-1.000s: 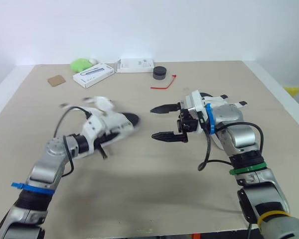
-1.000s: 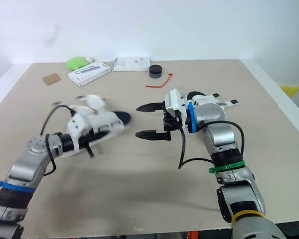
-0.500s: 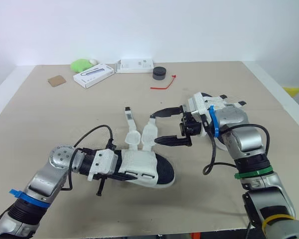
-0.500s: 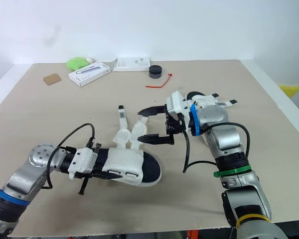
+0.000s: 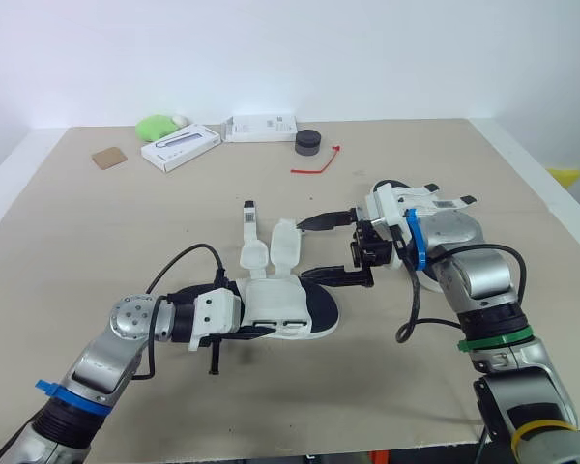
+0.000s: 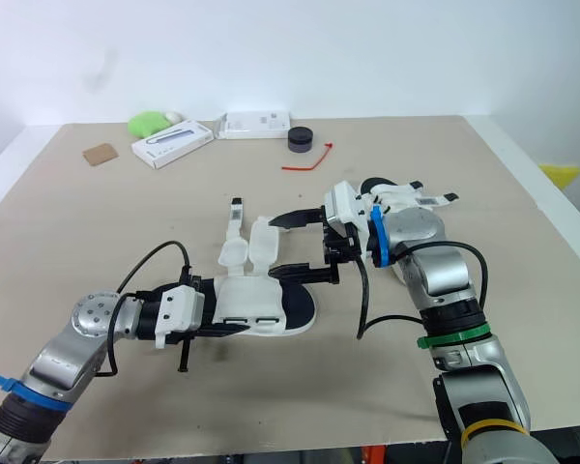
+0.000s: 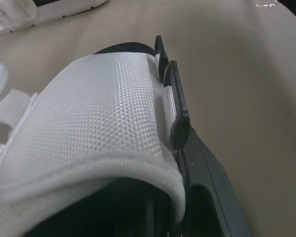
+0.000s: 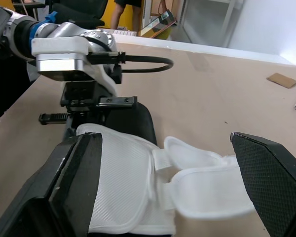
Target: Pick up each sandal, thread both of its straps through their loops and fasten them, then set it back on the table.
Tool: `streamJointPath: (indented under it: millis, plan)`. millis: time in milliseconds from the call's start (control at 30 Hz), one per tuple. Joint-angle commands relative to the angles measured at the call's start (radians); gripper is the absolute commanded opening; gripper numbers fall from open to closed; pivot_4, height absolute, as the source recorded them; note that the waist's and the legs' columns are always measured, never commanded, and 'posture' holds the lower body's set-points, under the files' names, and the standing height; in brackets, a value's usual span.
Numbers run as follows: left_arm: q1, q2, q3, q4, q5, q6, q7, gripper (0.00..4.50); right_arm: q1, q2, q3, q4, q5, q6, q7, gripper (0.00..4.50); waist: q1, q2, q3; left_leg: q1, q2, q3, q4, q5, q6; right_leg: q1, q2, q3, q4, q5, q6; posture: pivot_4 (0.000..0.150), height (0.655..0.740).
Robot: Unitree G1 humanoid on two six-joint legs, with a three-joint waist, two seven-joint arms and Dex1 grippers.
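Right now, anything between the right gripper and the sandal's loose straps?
Nothing visible. The right gripper has its fingers open, with the straps just ahead of them; the left gripper holds the sandal.

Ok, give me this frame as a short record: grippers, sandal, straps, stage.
left gripper: shut on one end of the sandal
right gripper: open, at the strap ends
straps: both unfastened, spread out from the white upper
second sandal: on the table, beyond the right gripper
stage: threading not yet begun
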Motion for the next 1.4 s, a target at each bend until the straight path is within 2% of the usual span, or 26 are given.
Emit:
streamJointPath:
  millis: [33,800,933,967,1000,1167,1200,1400]
  plan:
    - [0.001,-0.001,0.001,-0.075,-0.022,0.024,0.016,0.02,-0.019,0.002,-0.025,-0.012,0.017,-0.007,0.004,4.50,0.000,0.000,0.000,0.000,0.000,0.000,0.000,0.000,0.000,0.000,0.000,0.000,0.000,0.000,0.000,0.150,0.7400]
    - [-0.012,0.051,-0.008,-0.054,-0.027,0.051,-0.041,0.02,-0.037,0.022,-0.013,0.022,0.001,-0.020,0.011,4.50,-0.001,0.000,0.000,0.001,0.000,0.001,0.000,0.000,0.000,0.000,0.001,0.000,0.000,0.000,0.000,0.150,0.7400]
    - [-0.012,0.056,-0.003,-0.061,-0.042,0.072,-0.052,1.30,-0.041,0.026,-0.011,0.030,0.000,-0.025,0.013,4.50,-0.001,0.000,0.000,0.001,0.000,0.001,0.000,0.000,0.000,0.000,0.001,0.000,0.000,0.000,0.000,0.150,0.7400]
    - [-0.012,0.058,0.000,-0.066,-0.048,0.085,-0.053,2.08,-0.042,0.027,-0.011,0.033,0.000,-0.026,0.014,4.50,-0.001,0.000,0.000,0.001,0.000,0.001,0.000,0.000,0.000,0.000,0.001,0.001,0.000,0.000,0.000,0.150,0.7400]
    - [-0.010,0.064,0.005,-0.077,-0.056,0.097,-0.058,2.08,-0.041,0.028,-0.012,0.034,0.000,-0.026,0.013,4.50,-0.001,0.000,0.000,0.001,0.000,0.001,0.000,0.000,0.000,0.000,0.001,0.001,0.000,0.000,0.000,0.150,0.7400]
    - [0.014,0.129,0.051,-0.127,-0.124,0.156,-0.095,4.27,-0.035,0.025,-0.020,0.027,0.004,-0.015,0.005,4.50,-0.001,0.000,0.000,0.001,0.001,0.001,0.000,0.000,0.000,0.000,0.002,0.001,0.000,0.000,0.000,0.150,0.7400]
    - [0.022,0.145,0.066,-0.132,-0.136,0.155,-0.105,4.41,-0.034,0.023,-0.024,0.023,0.007,-0.008,0.001,4.50,-0.001,0.000,0.000,0.001,0.001,0.001,0.000,0.000,0.000,0.000,0.002,0.001,0.001,0.000,0.000,0.150,0.7400]
    - [0.048,0.230,0.191,-0.091,-0.198,0.154,-0.137,4.41,0.024,-0.034,-0.058,-0.067,0.053,0.090,-0.020,4.50,0.000,0.000,0.000,0.001,0.001,0.000,0.000,0.000,0.000,0.000,0.002,0.000,0.001,0.000,-0.001,0.150,0.7400]
